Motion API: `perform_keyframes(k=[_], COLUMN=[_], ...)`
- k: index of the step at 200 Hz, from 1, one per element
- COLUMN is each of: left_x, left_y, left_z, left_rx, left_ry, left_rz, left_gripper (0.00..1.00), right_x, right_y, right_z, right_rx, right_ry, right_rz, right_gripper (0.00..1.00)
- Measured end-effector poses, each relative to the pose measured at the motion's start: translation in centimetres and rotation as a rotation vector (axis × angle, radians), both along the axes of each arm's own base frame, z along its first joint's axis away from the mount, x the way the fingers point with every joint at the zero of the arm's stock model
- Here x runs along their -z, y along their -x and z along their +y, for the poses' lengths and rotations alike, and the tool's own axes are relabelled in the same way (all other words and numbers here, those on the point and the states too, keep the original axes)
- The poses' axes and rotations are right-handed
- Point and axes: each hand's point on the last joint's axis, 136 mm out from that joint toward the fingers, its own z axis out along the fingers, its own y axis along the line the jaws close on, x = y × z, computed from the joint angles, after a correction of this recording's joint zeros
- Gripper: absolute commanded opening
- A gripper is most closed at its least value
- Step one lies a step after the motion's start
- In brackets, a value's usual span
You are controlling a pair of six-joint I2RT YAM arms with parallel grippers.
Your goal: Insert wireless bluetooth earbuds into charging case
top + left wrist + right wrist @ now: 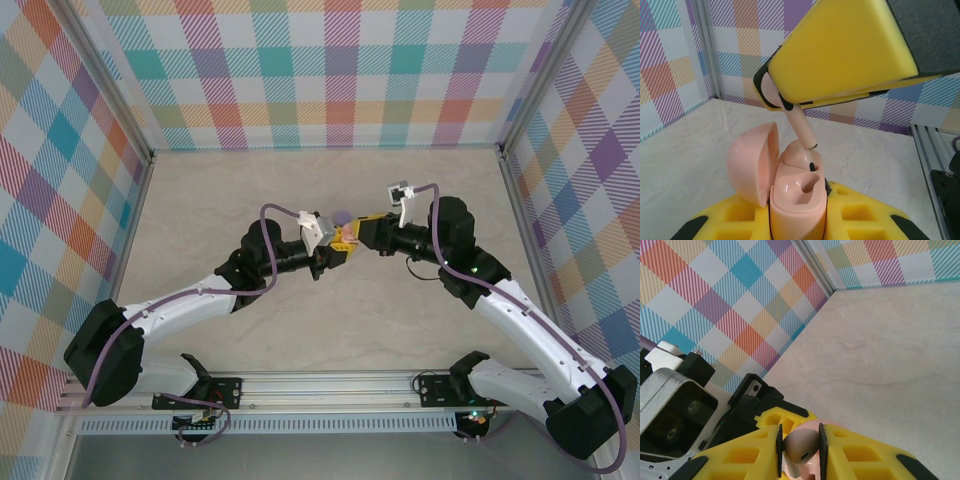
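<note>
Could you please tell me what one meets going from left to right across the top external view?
Left arm → left gripper, holding the case → right gripper, holding an earbud → right arm.

Plaid walls (330, 70) enclose a pale marbled table (200, 220) left, right and far; a metal rail (330, 405) lines its near edge.

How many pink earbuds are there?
2. One pink earbud is pinched in the right gripper, stem down above the open case; the other earbud looks already seated inside that case. Others may be hidden.
</note>
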Motion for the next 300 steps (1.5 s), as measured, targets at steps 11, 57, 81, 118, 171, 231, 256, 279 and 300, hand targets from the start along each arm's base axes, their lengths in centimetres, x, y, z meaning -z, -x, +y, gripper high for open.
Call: perform_keyframes(k=[11,57,81,118,171,231,256,279,300], left_x=[0.01,-0.02,-0.04,-0.06,-0.58,-0.6,-0.63,-0.69,-0.84], left_y=[0.06,0.17,0.25,0.25,0.17,0.17,0.17,0.15,0.11], left_z=[-0.02,-0.06,-0.09,-0.1,-0.16,-0.17,-0.17,-0.18,-0.2], left_rx=[0.003,0.006,0.01,0.008,0.007,0.006,0.006,0.006,0.004], left_ry=[0.003,0.018,0.024,0.033,0.048,0.053,0.054,0.056,0.059], left_rz=[0.01,0.052,0.068,0.092,0.105,0.12,0.122,0.125,0.13], left_gripper=[0.1,0.1,0.1,0.1,0.1,0.1,0.1,0.1,0.1], right_x=[0.01,0.03,0.09,0.24,0.27,0.3,0.31,0.33,0.33], right_y=[-0.04,-0.1,-0.14,-0.2,-0.11,-0.16,-0.17,-0.16,-0.17], right_z=[-0.02,-0.05,-0.03,0.03,0.15,0.13,0.12,0.12,0.11], right_rx=[0.002,0.006,0.006,0.005,0.001,0.004,0.003,0.002,0.002], right_ry=[0.002,0.004,0.004,0.007,0.008,0.014,0.018,0.022,0.022], right_rz=[-0.002,-0.003,-0.002,0.002,0.002,-0.005,-0.012,-0.016,-0.017], right_gripper=[0.26,0.26,0.26,0.25,0.26,0.26,0.26,0.26,0.26])
